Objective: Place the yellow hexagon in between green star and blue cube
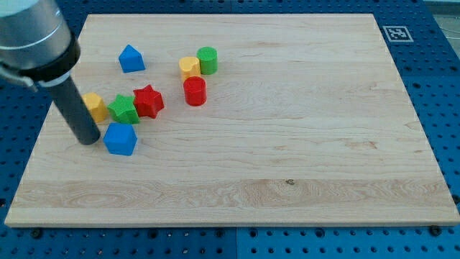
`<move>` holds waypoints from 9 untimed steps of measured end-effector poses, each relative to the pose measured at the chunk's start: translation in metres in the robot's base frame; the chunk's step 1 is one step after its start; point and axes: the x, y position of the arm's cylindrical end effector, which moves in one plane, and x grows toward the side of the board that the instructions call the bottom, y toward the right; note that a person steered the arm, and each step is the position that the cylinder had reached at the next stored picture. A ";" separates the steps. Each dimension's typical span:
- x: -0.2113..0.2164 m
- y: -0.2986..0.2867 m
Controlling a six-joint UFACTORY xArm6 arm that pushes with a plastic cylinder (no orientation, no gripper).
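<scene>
Near the board's left edge, the rod's tip rests beside the yellow hexagon, which touches the green star; the blue cube sits just below, so a short push should suffice; there is no claw.

A square coded marker on the blue base just off the board's corner.

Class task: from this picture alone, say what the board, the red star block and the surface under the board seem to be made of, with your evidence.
Pale wooden board: looks like light, smooth wood; long grain lines and a small dark knot show.
Red star block: probably plastic or painted wood; flat, even colour, matte, no grain visible.
Blue perforated base: possibly metal or plastic; regular rows of holes, uniform blue.
</scene>
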 end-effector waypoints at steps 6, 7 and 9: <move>-0.074 -0.018; -0.073 0.006; -0.062 -0.009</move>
